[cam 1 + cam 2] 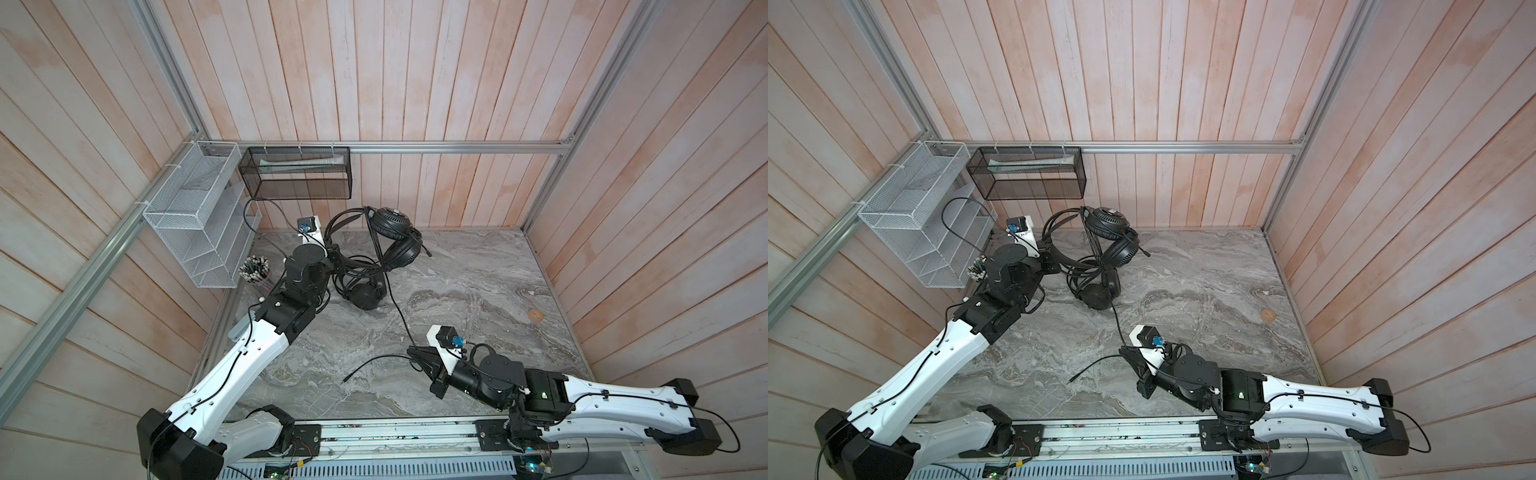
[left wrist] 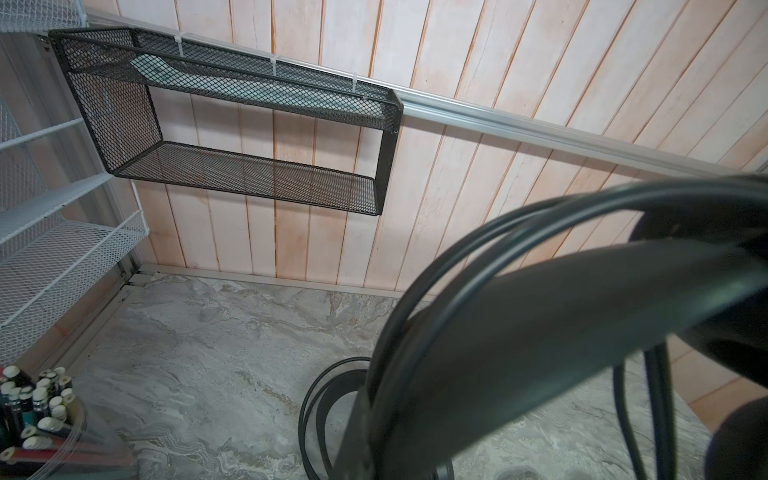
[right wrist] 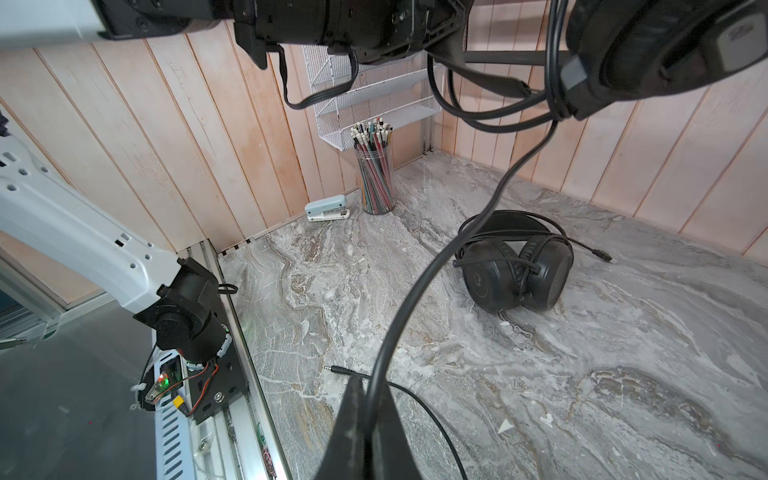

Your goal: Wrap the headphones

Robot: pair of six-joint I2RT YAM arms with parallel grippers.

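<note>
Two black headphones are in view. One with grille-backed cups (image 1: 390, 220) hangs above the back of the table, and my left gripper (image 1: 332, 254) is shut on its headband (image 2: 540, 316), which has cable looped round it. Its long cable (image 1: 397, 307) runs down to my right gripper (image 3: 368, 399), shut on it near the table's front. The plug end (image 3: 332, 368) lies loose on the marble. The other headphones (image 3: 515, 270), smooth-cupped, lie on the table below the raised pair (image 1: 1096, 295).
A white mesh rack (image 1: 195, 224) and a black mesh shelf (image 1: 299, 178) hang in the back left corner. A cup of pencils (image 3: 376, 183) and a pale stapler (image 3: 328, 208) stand by the left wall. A small orange ring (image 1: 536, 316) lies at the right.
</note>
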